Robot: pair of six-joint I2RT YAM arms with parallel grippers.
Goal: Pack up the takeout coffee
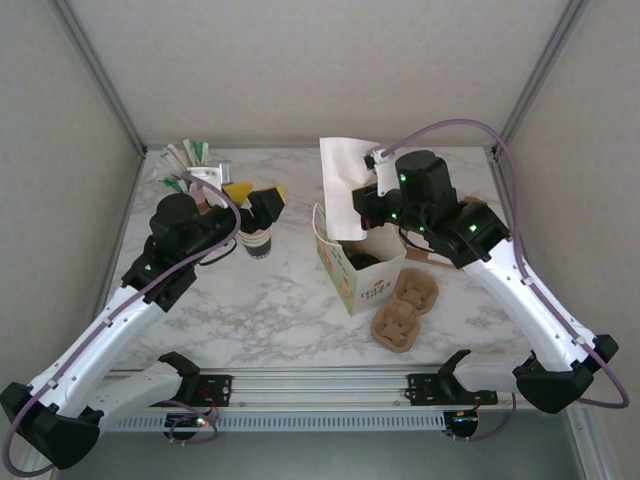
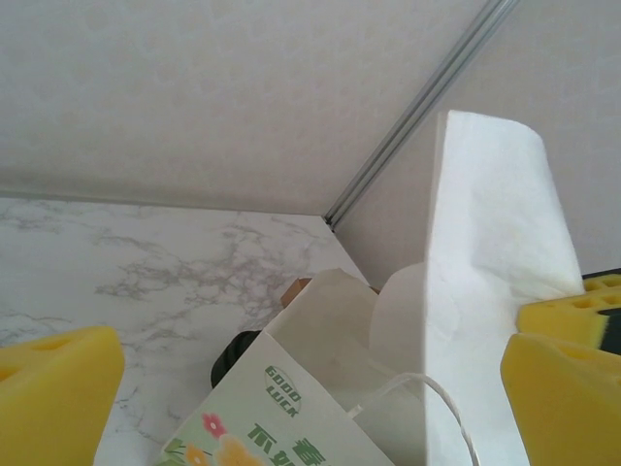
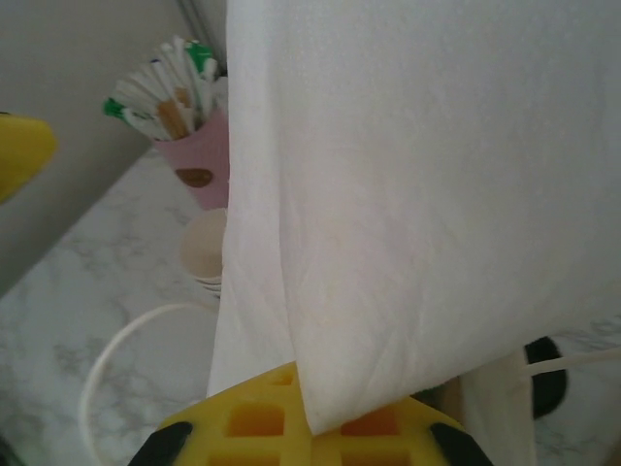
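Observation:
A paper bag (image 1: 365,285) with a flower print stands open at mid-table. My right gripper (image 1: 375,190) is shut on a white napkin and holds it up; the paper runs between its yellow pads (image 3: 262,427). A dark shape (image 1: 365,258) sits low in the bag's mouth; I cannot tell whether it is the takeout coffee. My left gripper (image 1: 258,193) is open and holds nothing. It hovers left of the bag (image 2: 281,417), pointing at it. Just below it stands a stack of lidless banded paper cups (image 1: 258,243), cream inside (image 3: 202,248).
A pink holder of sticks and packets (image 1: 200,170) stands at the back left corner. One brown pulp cup carrier lies right of the bag, toward the near edge. A squat black object (image 2: 231,357) sits on the table behind the bag. Walls enclose three sides.

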